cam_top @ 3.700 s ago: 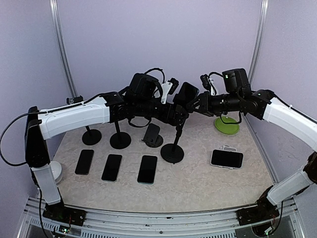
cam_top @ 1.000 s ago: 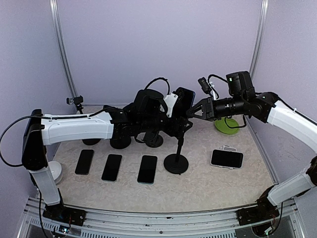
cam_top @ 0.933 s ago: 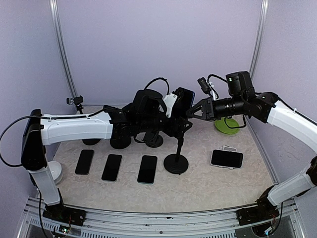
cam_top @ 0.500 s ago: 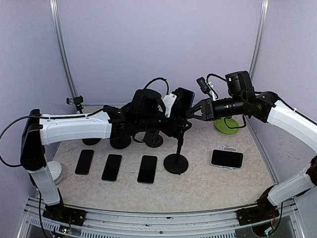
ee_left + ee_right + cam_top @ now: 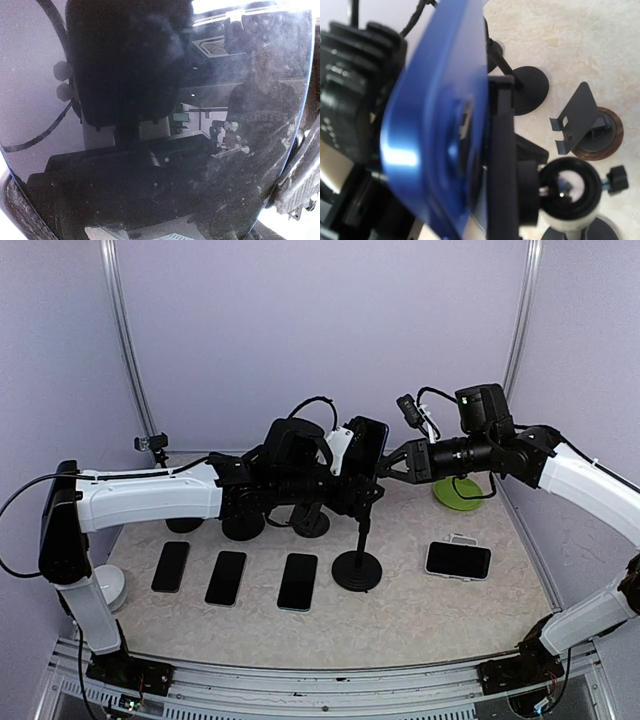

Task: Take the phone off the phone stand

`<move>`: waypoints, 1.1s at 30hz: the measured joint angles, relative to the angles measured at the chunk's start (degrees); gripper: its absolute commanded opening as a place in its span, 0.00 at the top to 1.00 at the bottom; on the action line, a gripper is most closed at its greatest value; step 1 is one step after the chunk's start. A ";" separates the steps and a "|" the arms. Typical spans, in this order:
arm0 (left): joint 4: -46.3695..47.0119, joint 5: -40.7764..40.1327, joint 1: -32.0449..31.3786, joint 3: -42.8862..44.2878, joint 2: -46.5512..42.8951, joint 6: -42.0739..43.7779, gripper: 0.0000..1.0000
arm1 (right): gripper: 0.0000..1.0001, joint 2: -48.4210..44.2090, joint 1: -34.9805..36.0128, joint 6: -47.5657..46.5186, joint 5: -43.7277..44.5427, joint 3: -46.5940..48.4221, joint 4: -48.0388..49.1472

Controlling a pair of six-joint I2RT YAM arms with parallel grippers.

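On beige tabletop [image 5: 400,610], phone stand [image 5: 356,570], lilac walls [image 5: 250,330]

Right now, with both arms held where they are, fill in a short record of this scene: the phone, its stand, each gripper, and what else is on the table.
Phone: blue-backed phone, raised, against the stand's clamp
Phone stand: black phone stand, pole on a round base
Left gripper: left gripper at the screen side; grip unclear
Right gripper: right gripper at the opposite side; grip unclear
Flat phones: row of three; single phone apart, right
Spare stands: spare stands behind the row
Other: green disc, far right
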 measured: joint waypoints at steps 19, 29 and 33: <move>3.26 22.47 4.39 -1.33 -0.96 -3.32 0.79 | 1.00 -1.40 -0.11 -0.63 0.94 -0.79 -0.20; 1.46 23.89 1.42 0.20 -1.27 -4.09 0.78 | 1.00 -1.84 -0.09 -0.37 -0.31 -0.76 -0.92; 0.09 22.82 0.79 0.87 -1.27 -4.76 0.78 | 1.00 -1.95 -0.09 0.46 -0.50 -0.68 -1.29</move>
